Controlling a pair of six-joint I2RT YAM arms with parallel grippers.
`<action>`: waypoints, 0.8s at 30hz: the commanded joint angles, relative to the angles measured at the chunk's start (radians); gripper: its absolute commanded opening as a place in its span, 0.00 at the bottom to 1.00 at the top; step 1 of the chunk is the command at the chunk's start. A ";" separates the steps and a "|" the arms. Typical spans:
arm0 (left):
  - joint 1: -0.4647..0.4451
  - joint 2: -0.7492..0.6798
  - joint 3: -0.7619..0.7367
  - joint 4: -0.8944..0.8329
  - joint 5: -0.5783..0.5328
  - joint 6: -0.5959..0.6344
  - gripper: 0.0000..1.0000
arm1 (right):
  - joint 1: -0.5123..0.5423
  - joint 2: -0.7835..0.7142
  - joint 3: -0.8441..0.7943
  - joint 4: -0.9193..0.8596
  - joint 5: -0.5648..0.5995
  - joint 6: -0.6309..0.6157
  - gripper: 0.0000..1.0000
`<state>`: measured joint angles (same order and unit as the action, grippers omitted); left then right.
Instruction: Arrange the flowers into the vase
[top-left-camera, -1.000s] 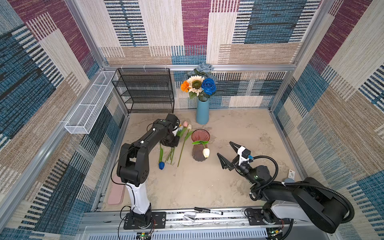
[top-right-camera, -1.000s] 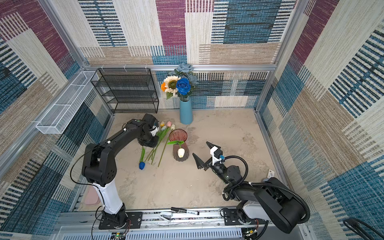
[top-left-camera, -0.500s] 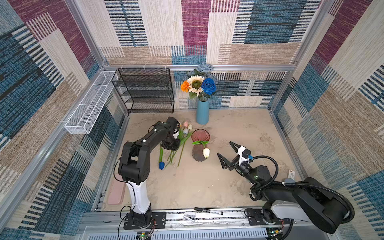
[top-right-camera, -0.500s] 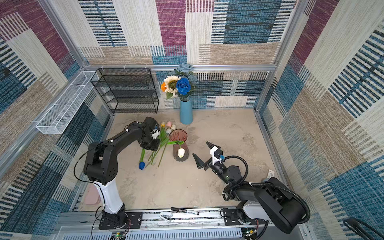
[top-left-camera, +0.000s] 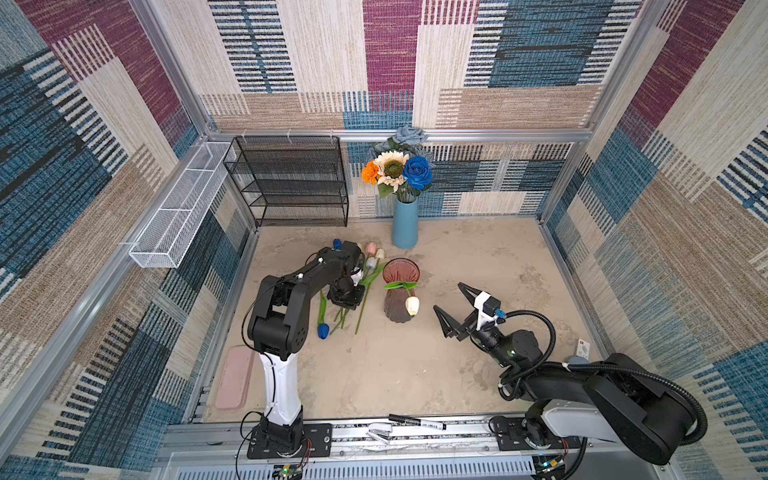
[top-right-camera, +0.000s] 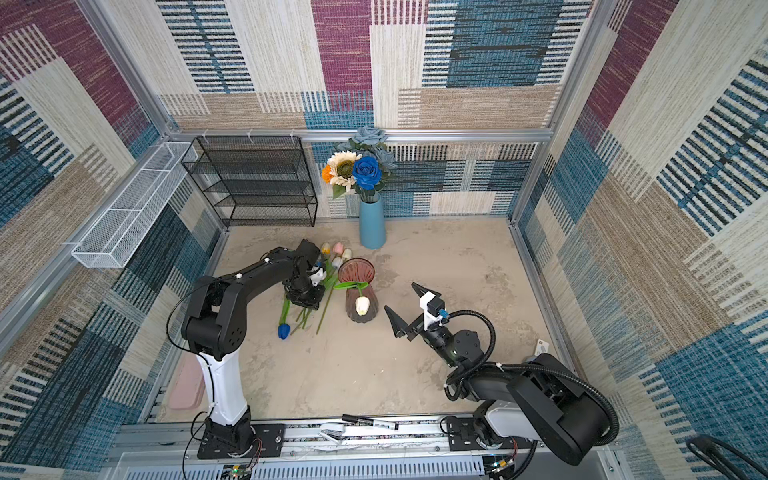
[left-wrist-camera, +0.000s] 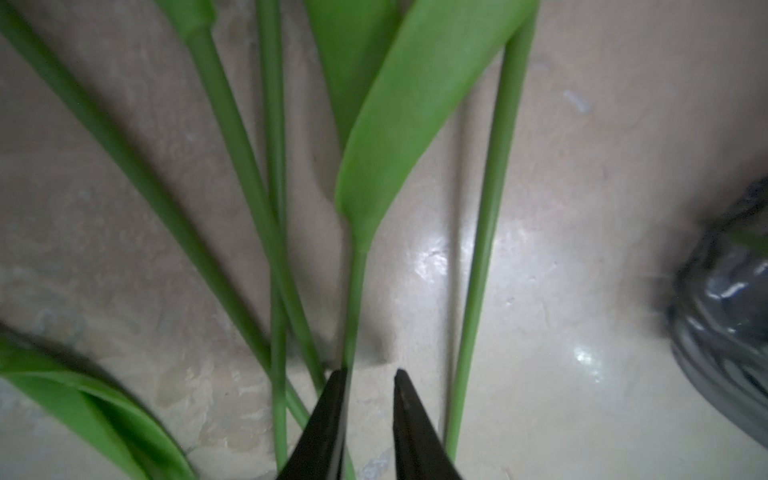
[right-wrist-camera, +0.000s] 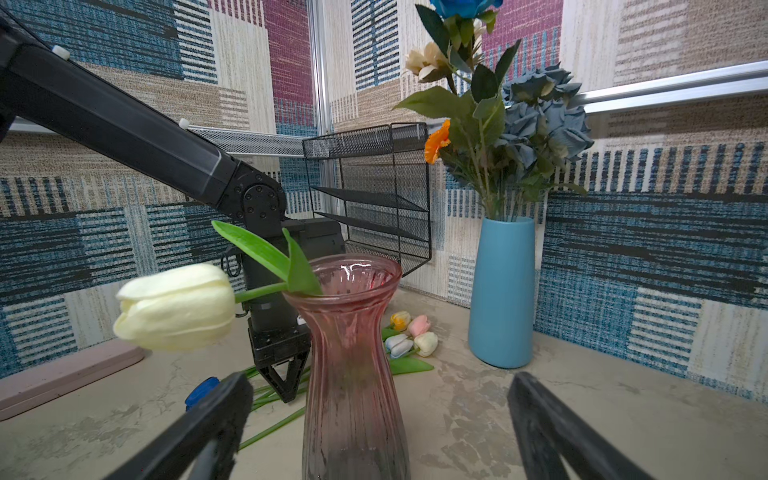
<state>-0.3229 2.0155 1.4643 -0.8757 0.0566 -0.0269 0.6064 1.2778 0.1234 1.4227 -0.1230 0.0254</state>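
Observation:
A pink glass vase stands mid-floor. One white tulip droops over its rim. Several more tulips lie just left of it, heads to the back and green stems fanned forward. A blue tulip lies the other way round. My left gripper points down over the stems, its jaws a narrow gap apart, and one thin stem runs along one finger. My right gripper is wide open, facing the vase from the right without touching it.
A blue vase holding a bouquet stands at the back wall. A black mesh rack and a white wire basket are at the back left. A pink tray lies front left, and a marker is on the front rail.
My left gripper has moved forward along the tulip stems, away from the flower heads, and sits low over them. The right arm, vase and white tulip have not moved.

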 joint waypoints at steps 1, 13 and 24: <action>0.000 -0.001 0.001 0.015 -0.020 0.007 0.24 | 0.000 -0.002 0.004 0.024 -0.001 0.010 1.00; -0.003 0.037 0.006 0.024 -0.020 0.005 0.21 | 0.001 -0.006 0.004 0.019 0.001 0.008 1.00; -0.007 -0.018 -0.001 0.048 0.024 -0.011 0.00 | 0.000 -0.007 0.005 0.018 0.003 0.006 1.00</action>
<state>-0.3283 2.0216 1.4670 -0.8612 0.0418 -0.0303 0.6064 1.2716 0.1234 1.4185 -0.1226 0.0254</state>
